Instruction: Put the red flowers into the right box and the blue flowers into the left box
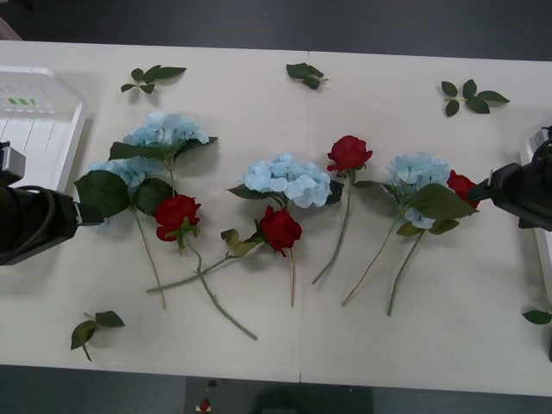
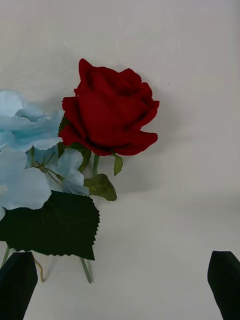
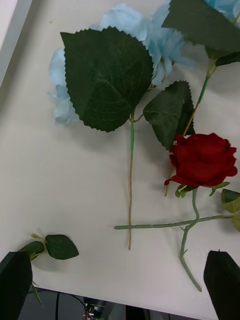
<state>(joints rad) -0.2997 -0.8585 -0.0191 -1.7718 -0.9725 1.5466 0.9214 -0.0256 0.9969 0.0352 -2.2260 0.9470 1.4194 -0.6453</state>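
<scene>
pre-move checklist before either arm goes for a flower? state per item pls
1. Right gripper open: ok, black fingers apart at the corners of its wrist view.
2. Left gripper open: ok, fingers apart, nothing between them.
3. Right target in reach: ok, rightmost red rose lies just ahead, partly beside a blue hydrangea.
4. Left target clear: not ok, the nearest blue hydrangea is under large leaves, and rose stems cross close by.
5. Left box free: ok, no flowers in it.
6. Right box free: cannot tell, just its edge seen.
</scene>
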